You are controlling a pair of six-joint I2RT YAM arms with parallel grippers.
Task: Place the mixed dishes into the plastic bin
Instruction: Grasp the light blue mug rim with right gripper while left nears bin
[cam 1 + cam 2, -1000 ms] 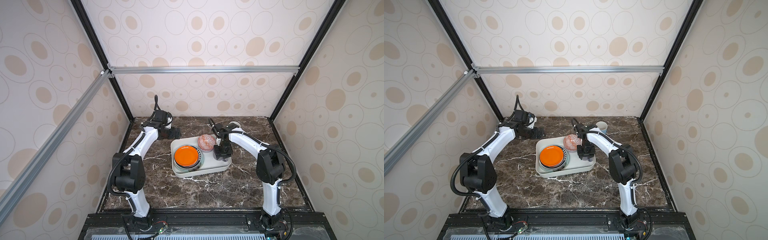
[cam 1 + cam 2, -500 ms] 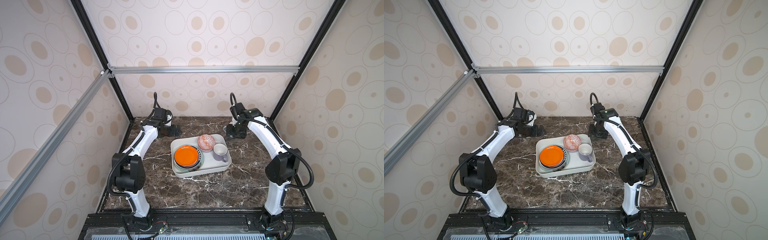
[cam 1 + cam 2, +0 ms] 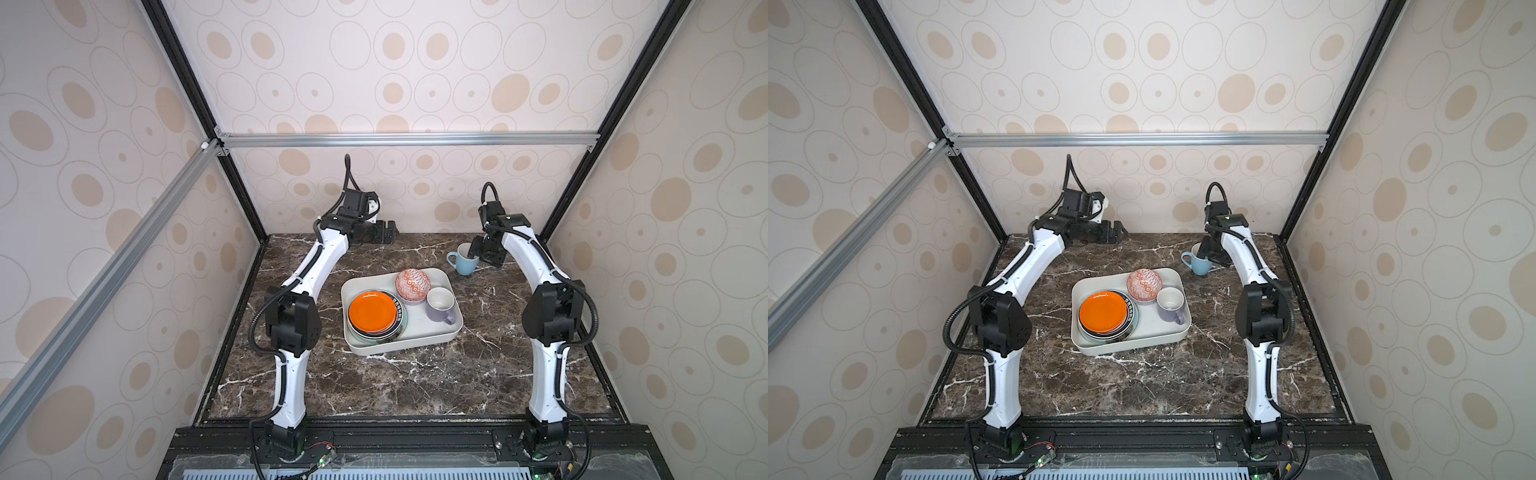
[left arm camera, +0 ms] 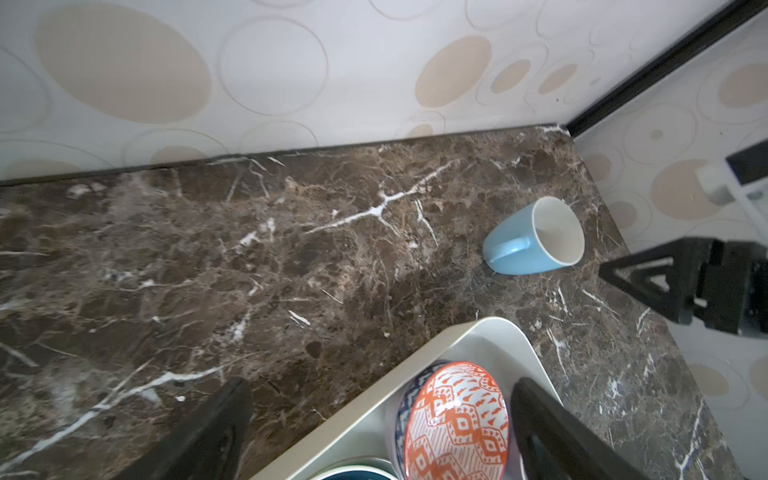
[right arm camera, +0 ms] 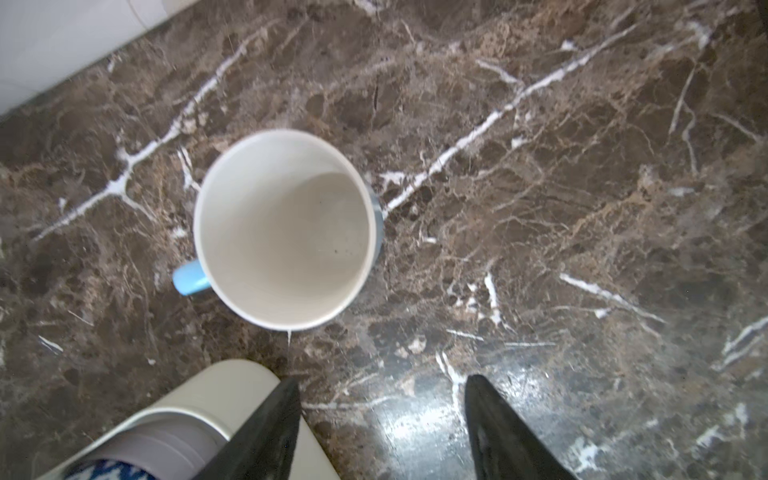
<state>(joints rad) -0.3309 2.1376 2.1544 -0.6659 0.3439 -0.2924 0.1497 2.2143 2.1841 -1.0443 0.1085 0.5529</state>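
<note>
Right arm has swung out of the bin since a second ago. Back then its end effector was sitting over the lavender mug inside the bin. Now you're looking at the right end effector (image 3: 484, 254) hanging at the back right of the bench (image 3: 415, 386), right by the light blue mug (image 3: 462, 265). Left arm is moving too, at the back left.

Right end effector is standing open: fingers (image 5: 270, 436) apart, only marble showing between them in the right wrist view. The mug is sitting just ahead of the tips, not between them. In both top views the end effector is overlapping the mug's far rim, so you can't tell contact from there.

Left end effector (image 3: 385, 232) is also standing wide open, holding nothing, pointing along the back wall.

Light blue mug is standing upright on the bench, outside the bin (image 3: 399, 344), just beyond its far right corner. Blue outside, white inside, handle pointing toward the left arm's side.

In the bin you're getting:
- orange plate (image 3: 372, 311) topping a plate stack at the left
- red-patterned bowl (image 3: 412, 282) at the far edge, nesting in a lavender bowl (image 5: 153, 446)
- lavender mug (image 3: 441, 305) sitting upright beside them, handle toward the front
</note>
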